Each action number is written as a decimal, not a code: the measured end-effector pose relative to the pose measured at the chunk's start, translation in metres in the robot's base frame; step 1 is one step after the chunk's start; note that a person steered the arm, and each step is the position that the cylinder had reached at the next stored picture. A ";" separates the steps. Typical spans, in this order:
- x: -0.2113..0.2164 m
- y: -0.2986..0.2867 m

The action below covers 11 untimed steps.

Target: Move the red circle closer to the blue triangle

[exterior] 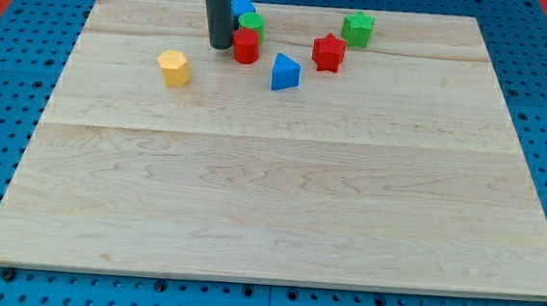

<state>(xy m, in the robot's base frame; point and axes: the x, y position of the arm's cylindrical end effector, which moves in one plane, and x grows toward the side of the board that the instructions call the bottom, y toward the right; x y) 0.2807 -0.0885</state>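
The red circle (246,46) is a short red cylinder near the view's top, left of centre. The blue triangle (285,73) lies a little below and to its right, a small gap apart. My tip (220,46) rests on the board right at the red circle's left side, touching or nearly touching it. The dark rod rises out of the view's top.
A green round block (252,22) and a blue block (241,6) sit just above the red circle. A red star block (329,52) and a green star block (358,28) lie to the right. A yellow block (173,68) lies at left on the wooden board (271,191).
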 end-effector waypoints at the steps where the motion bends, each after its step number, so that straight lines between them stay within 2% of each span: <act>1: -0.015 0.004; 3: 0.029 0.107; 6: 0.070 0.107; 7: 0.070 0.112; 9: 0.020 0.091; 10: 0.009 0.092; 11: 0.009 0.121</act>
